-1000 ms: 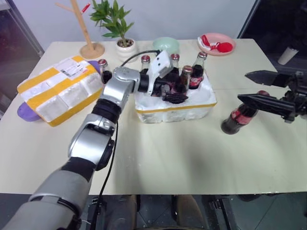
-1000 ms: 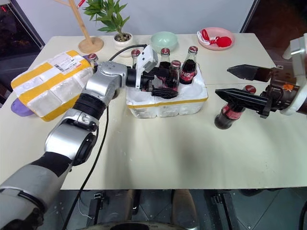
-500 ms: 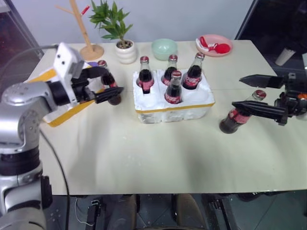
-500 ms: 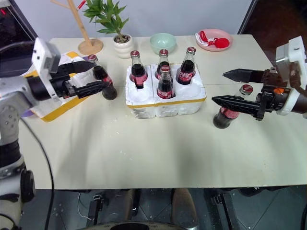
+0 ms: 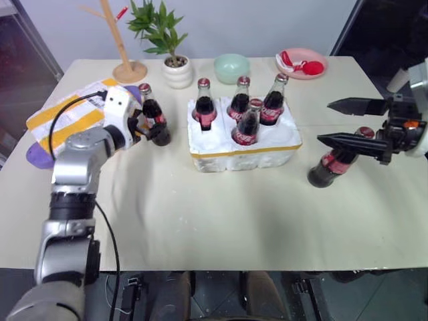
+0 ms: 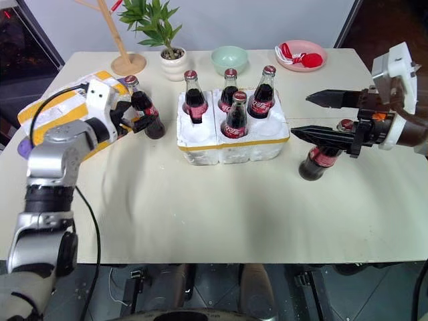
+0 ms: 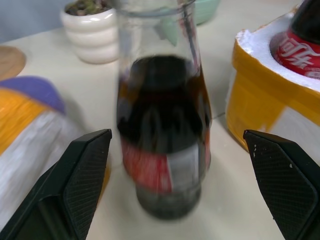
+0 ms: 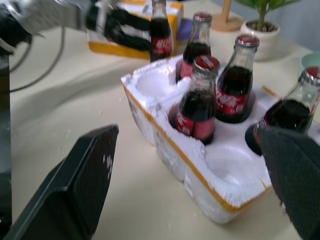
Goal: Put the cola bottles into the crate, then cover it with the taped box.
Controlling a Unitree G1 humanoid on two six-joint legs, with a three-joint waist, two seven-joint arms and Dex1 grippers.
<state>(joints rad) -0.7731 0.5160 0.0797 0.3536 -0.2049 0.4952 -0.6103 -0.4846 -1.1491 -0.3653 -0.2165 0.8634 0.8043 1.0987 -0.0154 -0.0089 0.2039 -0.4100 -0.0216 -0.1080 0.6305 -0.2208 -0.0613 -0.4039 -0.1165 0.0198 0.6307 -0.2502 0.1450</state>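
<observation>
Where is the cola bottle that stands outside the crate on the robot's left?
In the left eye view, that cola bottle stands on the table's left side, between the taped box and the crate.

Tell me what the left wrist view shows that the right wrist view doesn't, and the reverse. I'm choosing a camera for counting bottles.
The left wrist view adds a close look at the open left gripper straddling one cola bottle, which stands on the table with both fingers clear of the glass. The right wrist view adds the top of the crate, with four seated bottles and two empty holes, framed by the open right gripper. Both share that loose bottle, the crate's yellow-banded wall and the taped box.
</observation>
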